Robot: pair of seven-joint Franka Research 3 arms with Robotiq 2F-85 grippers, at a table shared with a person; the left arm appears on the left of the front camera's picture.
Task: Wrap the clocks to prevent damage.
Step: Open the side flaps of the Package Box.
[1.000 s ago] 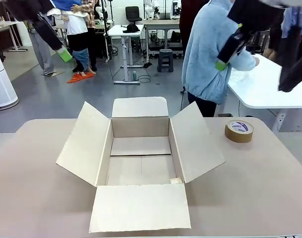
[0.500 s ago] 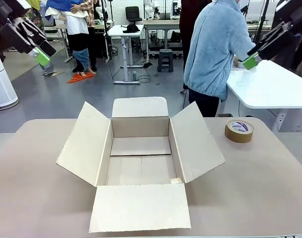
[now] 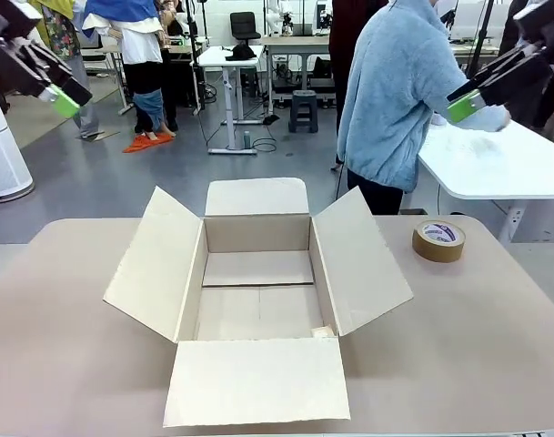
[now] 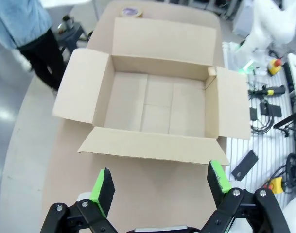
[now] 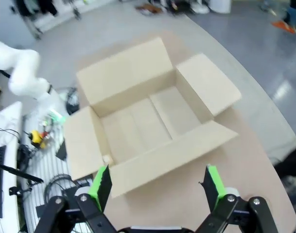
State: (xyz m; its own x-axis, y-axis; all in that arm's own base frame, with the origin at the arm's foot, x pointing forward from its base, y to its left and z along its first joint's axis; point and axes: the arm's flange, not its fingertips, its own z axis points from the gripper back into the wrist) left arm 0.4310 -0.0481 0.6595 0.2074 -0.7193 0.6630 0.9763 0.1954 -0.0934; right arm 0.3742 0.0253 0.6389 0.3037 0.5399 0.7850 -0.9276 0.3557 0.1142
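Both arms stood high above the tabletop (image 3: 477, 337), wrists angled down. The left tool (image 4: 160, 180) and the right tool (image 5: 156, 182) each had their fingers spread wide apart. The cardboard box (image 3: 256, 233) sat mid-tabletop, mouth up, all four flaps splayed outward, its long axis running from the robot's side toward the far edge. A tape roll (image 3: 438, 240) lay flat near the far right edge.

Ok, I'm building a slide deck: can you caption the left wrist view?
Left gripper, jaws open, poised above an open cardboard box and tape roll on the table.
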